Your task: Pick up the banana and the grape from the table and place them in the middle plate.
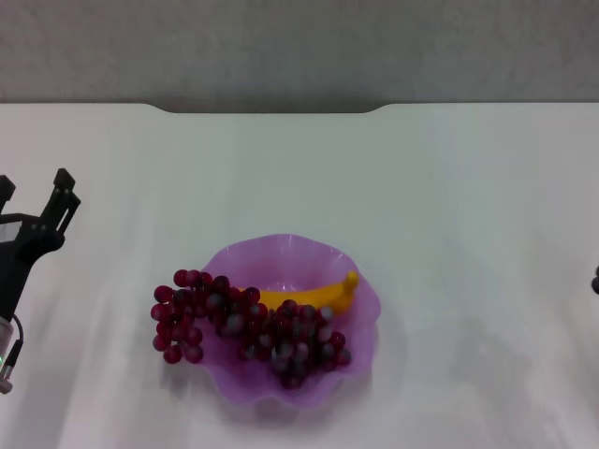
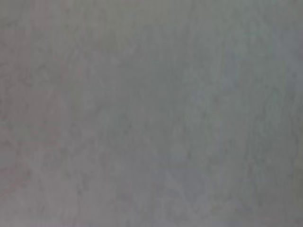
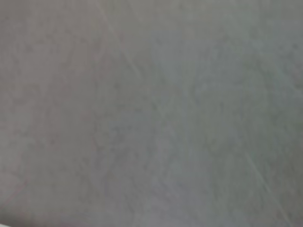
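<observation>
The purple scalloped plate stands on the white table at the front middle. The yellow banana lies inside it, toward its far side. The dark red grape bunch lies across the plate in front of the banana, and its left end hangs over the plate's left rim. My left gripper is open and empty at the left edge, well clear of the plate. Only a dark sliver of my right gripper shows at the right edge. Both wrist views show almost only the blurred grey wall.
The table's far edge with its notch meets a grey wall. Nothing else stands on the table.
</observation>
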`<action>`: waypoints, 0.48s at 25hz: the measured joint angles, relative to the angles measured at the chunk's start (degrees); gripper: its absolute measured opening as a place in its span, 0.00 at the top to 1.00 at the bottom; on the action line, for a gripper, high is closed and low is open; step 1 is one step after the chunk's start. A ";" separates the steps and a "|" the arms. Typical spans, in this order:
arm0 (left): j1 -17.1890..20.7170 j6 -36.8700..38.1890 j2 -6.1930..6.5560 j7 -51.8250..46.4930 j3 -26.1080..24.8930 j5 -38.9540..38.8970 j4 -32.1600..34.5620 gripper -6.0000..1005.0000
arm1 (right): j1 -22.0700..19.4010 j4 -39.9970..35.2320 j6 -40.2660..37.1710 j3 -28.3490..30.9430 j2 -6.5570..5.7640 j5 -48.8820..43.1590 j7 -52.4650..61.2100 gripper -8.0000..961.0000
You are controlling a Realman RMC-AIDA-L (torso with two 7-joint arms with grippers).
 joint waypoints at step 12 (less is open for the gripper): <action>-1.47 -6.66 0.33 0.04 -0.23 -2.76 0.16 0.19 | -0.47 1.13 3.85 4.40 0.18 0.03 0.06 0.99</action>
